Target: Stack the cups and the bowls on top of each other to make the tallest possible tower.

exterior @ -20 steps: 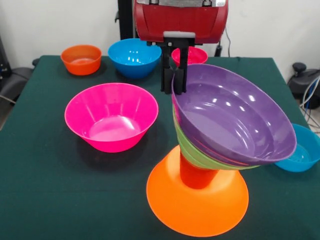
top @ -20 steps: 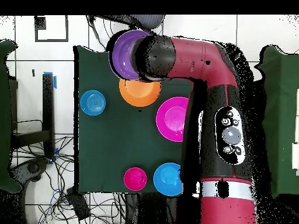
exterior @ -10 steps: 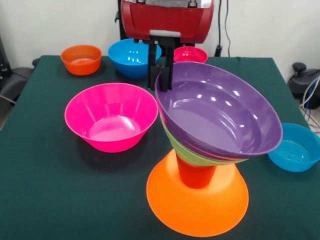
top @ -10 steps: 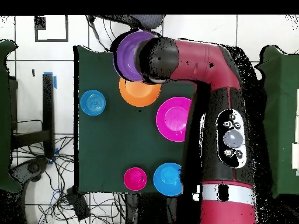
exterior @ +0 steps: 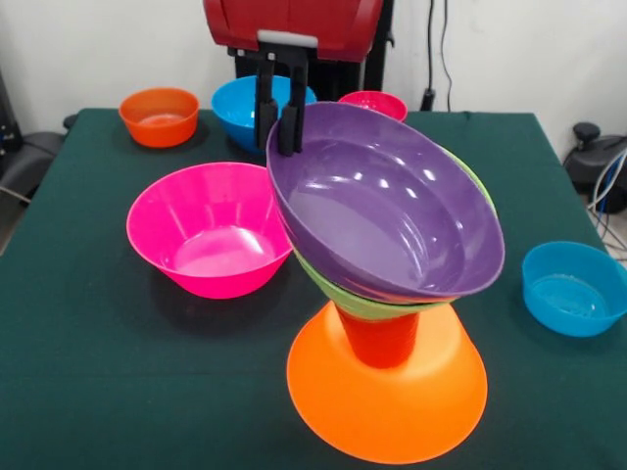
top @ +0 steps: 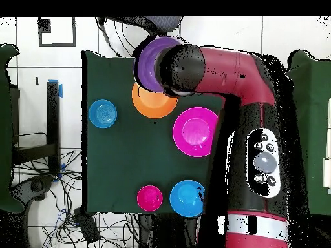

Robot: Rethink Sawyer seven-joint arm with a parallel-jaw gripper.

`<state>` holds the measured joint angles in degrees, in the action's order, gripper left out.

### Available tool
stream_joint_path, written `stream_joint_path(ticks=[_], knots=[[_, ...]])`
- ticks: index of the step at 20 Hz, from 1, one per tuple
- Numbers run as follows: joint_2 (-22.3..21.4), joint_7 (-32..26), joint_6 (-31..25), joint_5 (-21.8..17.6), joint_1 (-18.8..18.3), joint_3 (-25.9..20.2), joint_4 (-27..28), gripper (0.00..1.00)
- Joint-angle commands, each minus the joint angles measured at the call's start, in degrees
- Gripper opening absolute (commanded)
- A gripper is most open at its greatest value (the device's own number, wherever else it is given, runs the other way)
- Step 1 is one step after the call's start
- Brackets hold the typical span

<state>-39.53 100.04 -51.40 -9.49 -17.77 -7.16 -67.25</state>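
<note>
The tower stands at the front: a large orange bowl (exterior: 387, 397) (top: 150, 104), rim down, carries the orange-red cup (exterior: 380, 340). On the cup sit a green bowl (exterior: 345, 296) and, uppermost, a purple bowl (exterior: 382, 211) (top: 150, 61); both lean steeply towards the camera. In the front view my gripper (exterior: 276, 147) comes down from above and is shut on the purple bowl's far left rim, one finger on each side of it. The arm hides the gripper in the overhead view.
A large pink bowl (exterior: 217, 230) (top: 194, 131) stands upright left of the tower. At the back are a small orange bowl (exterior: 159, 116), a blue bowl (exterior: 235, 110) (top: 186, 197) and a small red bowl (exterior: 372, 102) (top: 150, 197). A small blue bowl (exterior: 573, 289) (top: 103, 113) sits at the right.
My gripper has moved left and up with the purple bowl's rim in it. The purple and green bowls have swung left with it, uncovering the small blue bowl at the right.
</note>
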Motion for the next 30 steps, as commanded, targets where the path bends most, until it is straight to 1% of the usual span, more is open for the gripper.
stream_joint_path(ticks=[1,4,10,14,20,24,30], knots=[[2.82,3.41,-5.62,-1.40,1.48,0.10,-4.50,0.00],[3.77,4.91,-5.54,-1.31,2.40,0.45,-3.15,0.00],[4.71,6.30,-1.90,-0.96,3.55,0.46,-2.42,0.00],[5.10,6.83,0.92,-0.27,3.61,0.18,-2.64,0.00],[6.40,7.86,2.24,-0.03,4.35,0.67,-1.52,0.00],[6.93,7.88,1.88,0.48,4.49,0.96,-1.22,0.00],[6.34,7.06,2.65,1.05,4.14,0.86,-2.81,0.00]])
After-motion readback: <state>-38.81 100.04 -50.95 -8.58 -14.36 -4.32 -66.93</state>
